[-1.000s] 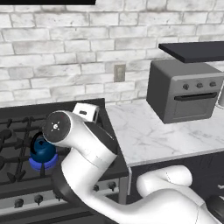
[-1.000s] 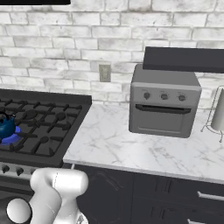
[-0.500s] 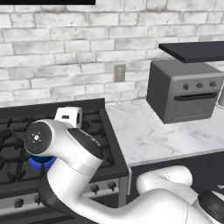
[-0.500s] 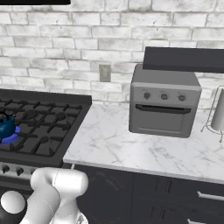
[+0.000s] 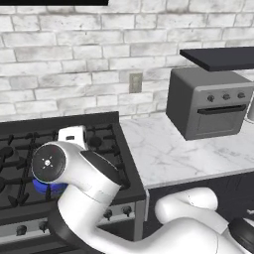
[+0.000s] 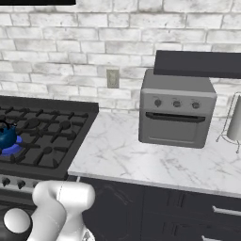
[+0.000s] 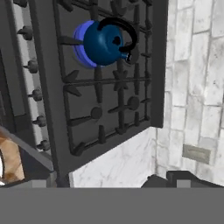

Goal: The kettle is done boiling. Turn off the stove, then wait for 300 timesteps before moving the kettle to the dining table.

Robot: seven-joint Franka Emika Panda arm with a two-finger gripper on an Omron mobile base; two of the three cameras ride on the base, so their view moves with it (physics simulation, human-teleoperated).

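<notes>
1. Small round glossy dark-blue kettle [image 7: 103, 42] with thin black arched handle seen sitting on a burner of the wide black gas stove [image 7: 107, 109], ringed by a blue glow, so burner judged lit and the turn-off step not yet done.
2. In the right base view, same kettle [image 6: 6, 137] placed near the left edge of the picture, well apart from the seam with the white grey-veined marble tabletop [image 6: 141, 160].
3. Row of small front knobs [image 7: 34, 94] visible along the stove's front edge, well apart from the hand.
4. Claw spread about as wide as it goes, holding nothing; fingertips themselves not clearly made out in the hand view.
5. White arm's elbow [image 5: 49, 163] seen hanging over the front of the stove [image 5: 99, 144] in the left base view, covering most of the kettle [image 5: 47, 187].
6. Risk, as judged: wrong knob picked from the row, since several look alike and the one serving the lit burner could not be told.
7. Further risk: elbow or link brushing the kettle or its handle during a reach down to the knobs, tipping it off the grate.
8. Also possible: kettle lifted too soon, flame burning and the wait skipped.
9. Grey toaster oven [image 6: 175, 110] on the tabletop, clear of the work.
</notes>
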